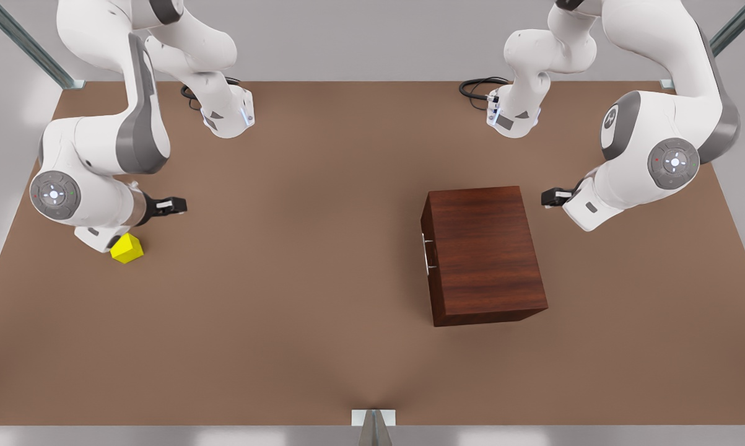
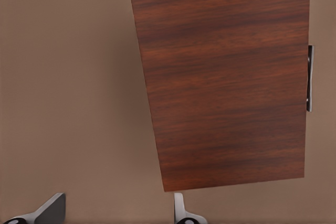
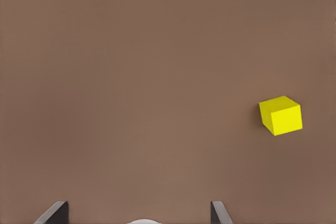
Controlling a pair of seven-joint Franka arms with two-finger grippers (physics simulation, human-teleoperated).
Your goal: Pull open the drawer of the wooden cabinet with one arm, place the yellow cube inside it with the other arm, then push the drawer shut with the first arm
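brown table [image 1: 322, 260]: both end effectors [image 2: 115, 211] [image 3: 139, 212] spread, hovering; yellow cube [image 3: 281, 115], cabinet [image 1: 483, 254] apart.

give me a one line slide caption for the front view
Two arms wait over a brown table: right gripper near the yellow cube, left gripper beside the closed wooden cabinet.

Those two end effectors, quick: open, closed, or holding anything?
Left end effector, beside the wooden cabinet: open, holding nothing.
Right end effector, near the yellow cube: open, holding nothing.
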